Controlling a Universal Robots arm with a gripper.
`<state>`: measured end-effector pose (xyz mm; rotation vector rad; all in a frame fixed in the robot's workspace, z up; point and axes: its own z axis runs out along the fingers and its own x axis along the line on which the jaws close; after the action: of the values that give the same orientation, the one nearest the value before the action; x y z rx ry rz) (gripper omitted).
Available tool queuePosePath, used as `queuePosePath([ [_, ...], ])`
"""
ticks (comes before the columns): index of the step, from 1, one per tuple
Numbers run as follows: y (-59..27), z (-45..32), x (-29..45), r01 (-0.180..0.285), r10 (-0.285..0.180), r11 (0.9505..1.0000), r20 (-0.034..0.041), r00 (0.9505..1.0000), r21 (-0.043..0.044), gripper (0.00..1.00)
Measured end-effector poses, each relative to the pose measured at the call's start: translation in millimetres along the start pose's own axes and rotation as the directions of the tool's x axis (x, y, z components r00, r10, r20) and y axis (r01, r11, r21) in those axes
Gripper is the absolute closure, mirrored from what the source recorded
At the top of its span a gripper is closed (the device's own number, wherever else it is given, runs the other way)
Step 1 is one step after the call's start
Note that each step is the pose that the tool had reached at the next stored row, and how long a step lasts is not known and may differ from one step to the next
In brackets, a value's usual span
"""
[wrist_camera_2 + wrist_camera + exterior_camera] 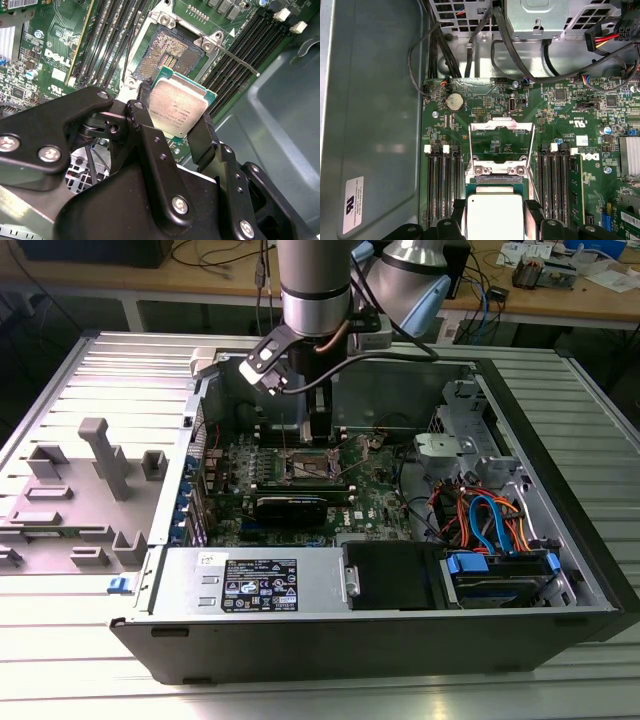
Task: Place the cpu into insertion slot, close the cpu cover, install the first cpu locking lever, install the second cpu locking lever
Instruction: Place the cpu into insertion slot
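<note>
Nearest your lens in the second wrist view were the black links of the claw (176,119), and they covered much of the board behind them. Its two fingers were pinching the cpu (179,102) by opposite edges, with the silvery top facing the camera. You held the chip over one corner of the insertion slot (167,52), not seated in it, and most of the dark pin field lay bare. Whether the chip touched the socket rim, I could not tell. A thin wire lever (240,61) stuck out free beside the slot.

In the first wrist view the cpu (494,217) was cut off by the picture's edge and hid the slot beneath it. The cpu cover (502,126) stood swung open beyond it, and the green motherboard (560,115) was visible through its window. Long black memory slots (442,185) ran on either side.

In the exterior view your arm (315,290) came straight down into the open computer case (560,570), wrist vertical. Its lower end blocked part of the socket area. The case lay on a ribbed metal tabletop (80,660).
</note>
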<state>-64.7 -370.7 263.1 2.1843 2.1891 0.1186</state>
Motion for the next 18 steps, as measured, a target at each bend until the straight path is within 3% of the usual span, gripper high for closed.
queuePosePath([
  [11, -0.1, 1.4, 0.0, 0.0, 0.0, 1.0, -0.0002, 1.0, -0.0001, 0.46],
  [18, -1.1, 11.4, -0.4, 0.0, 0.0, 1.0, 0.0, 1.0, 0.0005, 0.46],
])
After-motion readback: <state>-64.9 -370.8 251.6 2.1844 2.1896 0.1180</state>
